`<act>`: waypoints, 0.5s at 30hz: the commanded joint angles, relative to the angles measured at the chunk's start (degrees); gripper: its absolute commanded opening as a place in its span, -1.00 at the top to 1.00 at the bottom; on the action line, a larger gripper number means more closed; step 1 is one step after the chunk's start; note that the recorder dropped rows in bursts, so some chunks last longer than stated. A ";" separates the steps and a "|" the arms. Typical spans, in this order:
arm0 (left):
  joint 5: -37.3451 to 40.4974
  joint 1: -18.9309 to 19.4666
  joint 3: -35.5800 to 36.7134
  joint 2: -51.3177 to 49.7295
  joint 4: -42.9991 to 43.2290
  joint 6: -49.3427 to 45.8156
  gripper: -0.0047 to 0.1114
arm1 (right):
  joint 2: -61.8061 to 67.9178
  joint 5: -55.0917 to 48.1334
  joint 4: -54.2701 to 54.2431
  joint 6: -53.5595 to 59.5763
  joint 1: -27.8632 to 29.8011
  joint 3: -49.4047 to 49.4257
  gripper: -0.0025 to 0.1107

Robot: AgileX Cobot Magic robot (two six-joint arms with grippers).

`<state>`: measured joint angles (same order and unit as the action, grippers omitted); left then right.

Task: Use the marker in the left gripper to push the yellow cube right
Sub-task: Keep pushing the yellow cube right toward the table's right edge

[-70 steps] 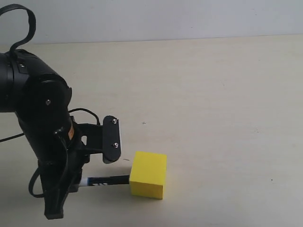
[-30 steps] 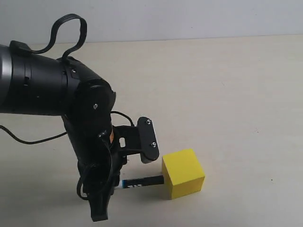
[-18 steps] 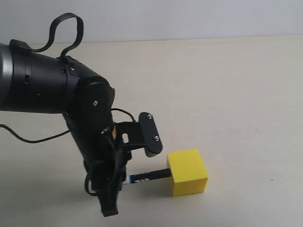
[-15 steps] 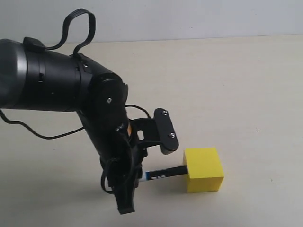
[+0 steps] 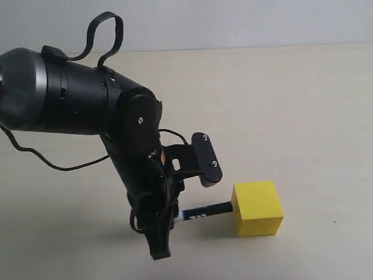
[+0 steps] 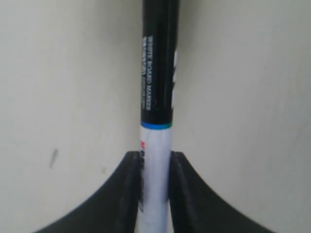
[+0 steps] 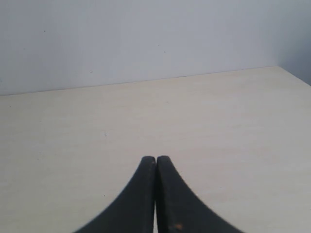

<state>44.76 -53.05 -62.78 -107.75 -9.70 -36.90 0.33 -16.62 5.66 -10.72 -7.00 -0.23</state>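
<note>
The yellow cube (image 5: 257,207) rests on the pale table near its front edge, right of centre in the exterior view. My left gripper (image 5: 169,220) is shut on the marker (image 5: 205,211), which lies almost level and points right. Its black cap end touches the cube's left face. In the left wrist view the two black fingers (image 6: 127,191) clamp the white barrel of the marker (image 6: 156,121), and the black cap runs out of the frame; the cube does not show there. My right gripper (image 7: 155,159) is shut on nothing and looks over bare table.
The glossy black left arm (image 5: 76,108) with its cable loop (image 5: 105,35) fills the left of the exterior view. A black wrist camera plate (image 5: 207,158) hangs just above the marker. The pale table (image 5: 280,105) stretches right and back to a grey wall.
The left arm has swept rightwards with the marker, and the yellow cube has slid right ahead of the cap and turned a little. The right gripper is not seen earlier.
</note>
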 commanded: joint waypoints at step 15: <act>3.79 -0.10 -5.40 -2.88 0.03 -1.14 0.92 | -0.33 0.39 0.31 0.07 0.35 0.23 0.96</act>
<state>49.09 -53.82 -68.46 -110.44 -10.36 -38.63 0.33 -16.62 5.66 -10.72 -7.00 -0.23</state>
